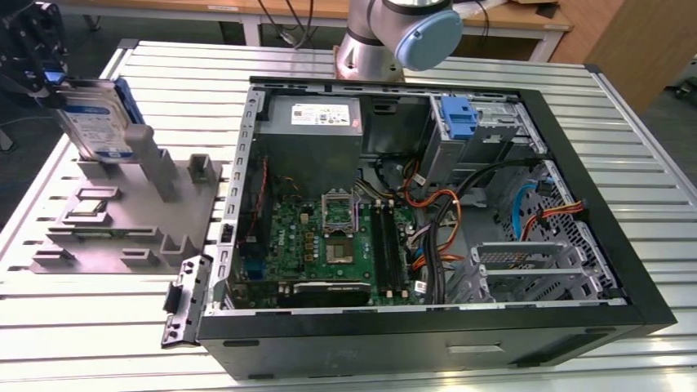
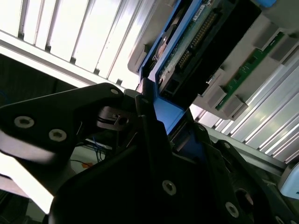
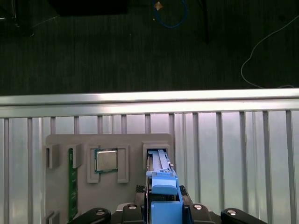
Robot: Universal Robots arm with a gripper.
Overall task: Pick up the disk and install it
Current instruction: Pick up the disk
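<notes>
The black pincer (image 2: 170, 123) looks clamped on the top blue rail of the disk (image 1: 96, 122), a flat rectangular silver-grey hard drive with a white-and-blue label, its fingers (image 2: 145, 109) pressed against both sides of the rail. The disk stands on edge with its long axis upright and slightly leaning, and its lower end sits in a slot of the grey plastic holder block (image 1: 130, 220). The block rests on the slatted metal counter (image 1: 98, 327). The open black computer case (image 1: 436, 343) lies just beside the block, on the exterior view's right.
</notes>
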